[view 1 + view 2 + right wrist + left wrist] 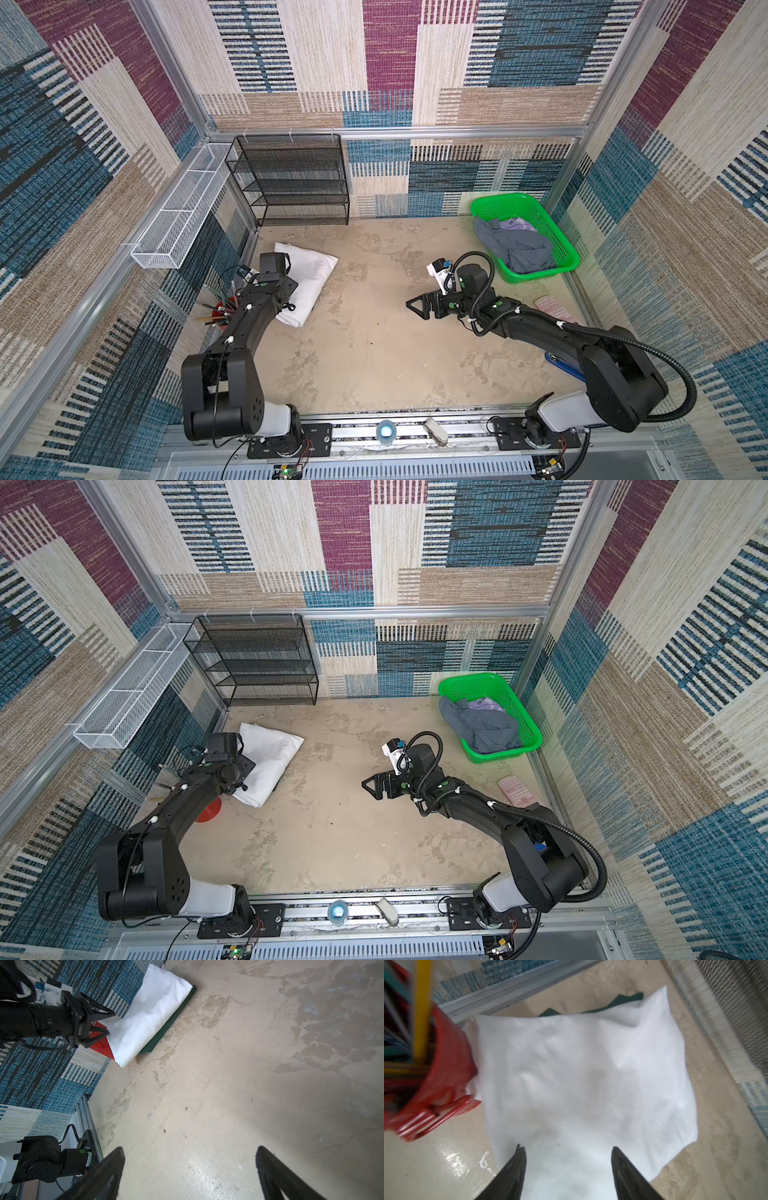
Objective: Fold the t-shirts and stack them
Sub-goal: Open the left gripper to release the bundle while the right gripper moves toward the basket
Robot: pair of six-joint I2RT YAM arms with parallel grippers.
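Note:
A folded white t-shirt [307,278] [272,758] lies at the table's left. It covers a dark green t-shirt, of which only an edge [169,1021] [630,998] shows. My left gripper [566,1150] hovers just above the white shirt's near end, open, with nothing between its fingers. A crumpled grey t-shirt [521,249] [484,727] with a lilac patch lies in the green basket [555,239] at the back right. My right gripper [415,305] [190,1154] stands open over bare table near the middle, pointing left.
A red cup [216,313] [442,1068] of pencils and brushes touches the white shirt's left side. A black mesh shelf [291,178] and a white wire tray [178,216] line the back left. A pink flat item [552,309] lies by the right wall.

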